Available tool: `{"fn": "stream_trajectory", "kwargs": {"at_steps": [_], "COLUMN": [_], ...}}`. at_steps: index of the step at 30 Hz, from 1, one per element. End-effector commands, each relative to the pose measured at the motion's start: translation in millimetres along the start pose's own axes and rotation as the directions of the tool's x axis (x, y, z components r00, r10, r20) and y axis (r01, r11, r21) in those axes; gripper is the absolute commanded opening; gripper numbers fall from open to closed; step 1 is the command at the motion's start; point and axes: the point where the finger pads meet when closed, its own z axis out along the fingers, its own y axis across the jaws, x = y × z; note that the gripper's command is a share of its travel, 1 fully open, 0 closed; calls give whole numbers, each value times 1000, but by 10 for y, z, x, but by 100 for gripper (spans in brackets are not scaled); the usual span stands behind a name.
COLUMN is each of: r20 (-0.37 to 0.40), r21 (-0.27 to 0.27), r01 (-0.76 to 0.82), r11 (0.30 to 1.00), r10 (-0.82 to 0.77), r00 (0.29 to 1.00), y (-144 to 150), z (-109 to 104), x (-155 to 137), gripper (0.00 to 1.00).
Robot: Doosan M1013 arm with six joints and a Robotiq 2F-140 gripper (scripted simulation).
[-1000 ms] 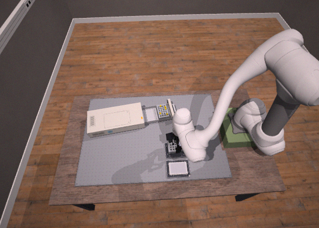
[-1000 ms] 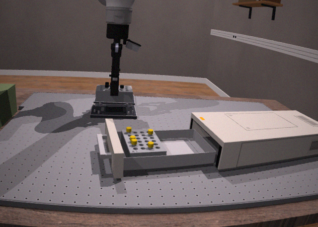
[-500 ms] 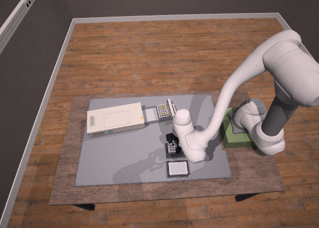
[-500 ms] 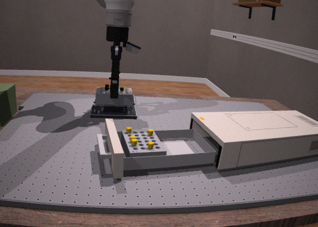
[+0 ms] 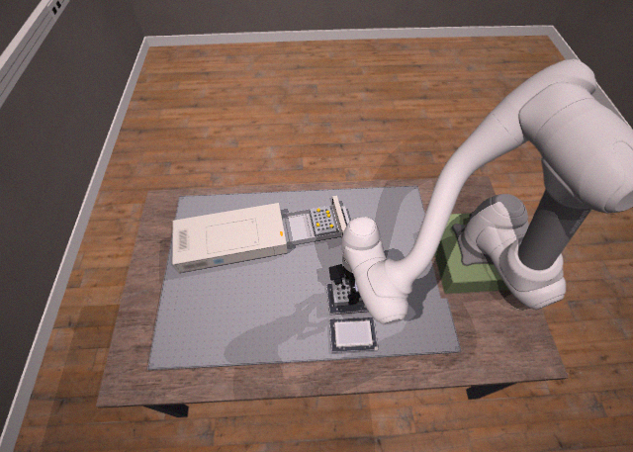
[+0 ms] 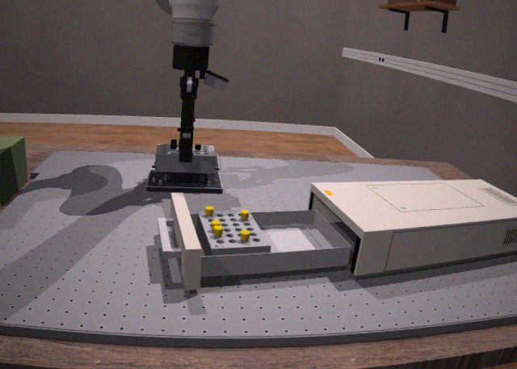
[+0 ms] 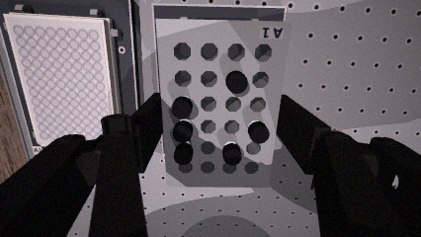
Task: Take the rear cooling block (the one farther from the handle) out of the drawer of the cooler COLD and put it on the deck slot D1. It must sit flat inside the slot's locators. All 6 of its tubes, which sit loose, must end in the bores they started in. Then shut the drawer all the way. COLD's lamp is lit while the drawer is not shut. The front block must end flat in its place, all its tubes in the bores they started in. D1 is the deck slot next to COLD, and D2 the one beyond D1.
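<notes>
My gripper (image 7: 219, 110) is shut on the rear cooling block (image 7: 219, 99), with a finger on each long side. The grey block carries several black-capped tubes (image 7: 237, 81) upright in its bores. In the exterior view the block (image 6: 186, 163) is level at slot D1's dark frame (image 6: 185, 182); I cannot tell whether it rests in it. In the top view the arm partly hides it (image 5: 341, 294). The cooler COLD (image 6: 417, 215) has its drawer (image 6: 268, 239) pulled open and its orange lamp (image 6: 328, 192) lit. The front block (image 6: 231, 232) with yellow-capped tubes lies flat near the handle (image 6: 165, 237).
Slot D2 holds a white well plate (image 7: 61, 74) just beyond D1. The rear place in the drawer (image 6: 290, 240) is bare. A green block (image 5: 465, 258) sits under the arm's base at the deck's edge.
</notes>
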Motion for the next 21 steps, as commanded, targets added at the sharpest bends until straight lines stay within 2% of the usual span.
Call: {"fn": "stream_trajectory", "kwargs": {"at_steps": [1, 21], "r20": [-1, -1], "r21": [1, 1], "r01": [0, 0], "r11": [1000, 1000], "r10": [0, 0], "r00": [1000, 1000], "y": [-2, -2], "z": [1, 17], "x": [5, 5], "gripper": [10, 10]}}
